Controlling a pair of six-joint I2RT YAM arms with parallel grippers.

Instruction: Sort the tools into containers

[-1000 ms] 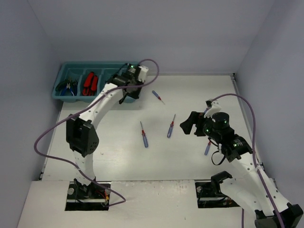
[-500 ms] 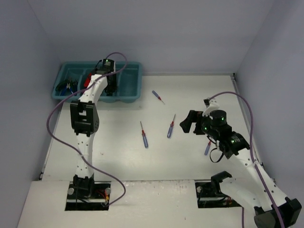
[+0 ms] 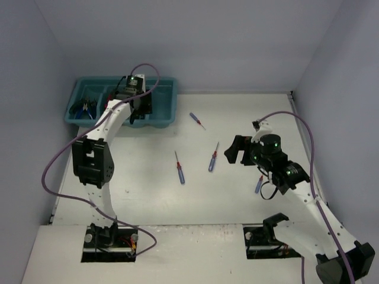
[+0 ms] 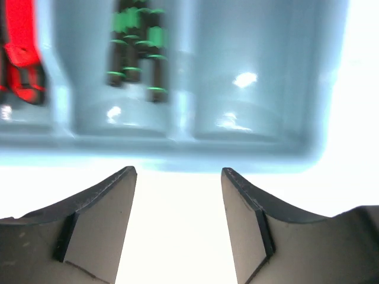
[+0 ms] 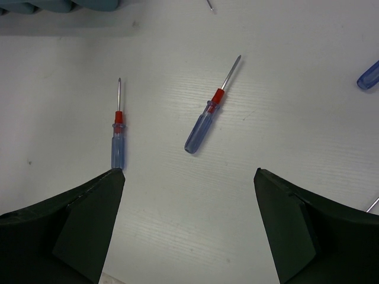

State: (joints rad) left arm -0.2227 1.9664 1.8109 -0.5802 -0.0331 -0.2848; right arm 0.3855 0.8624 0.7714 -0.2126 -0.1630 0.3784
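Note:
The teal tray (image 3: 167,113) stands at the back left. My left gripper (image 3: 141,111) hangs over its near rim. In the left wrist view that gripper (image 4: 177,173) is open with nothing between its fingers, above the white table just in front of the tray wall (image 4: 177,148). Red-and-black knives (image 4: 21,59) lie in one compartment and green-handled tools (image 4: 139,47) in the one beside it. My right gripper (image 3: 234,151) (image 5: 188,174) is open and empty over the table, near two blue-handled screwdrivers (image 5: 117,139) (image 5: 207,115).
Another blue-handled screwdriver (image 3: 197,120) lies toward the tray, and one more (image 3: 259,184) lies under my right arm. Pliers (image 3: 83,107) fill the tray's left compartment. Its right compartment (image 4: 260,71) holds nothing. Walls close in the table at the left, back and right.
My left gripper has swung left from the tray's right end to its middle, and its jaws have opened. The left elbow moved left too. The right arm barely shifted.

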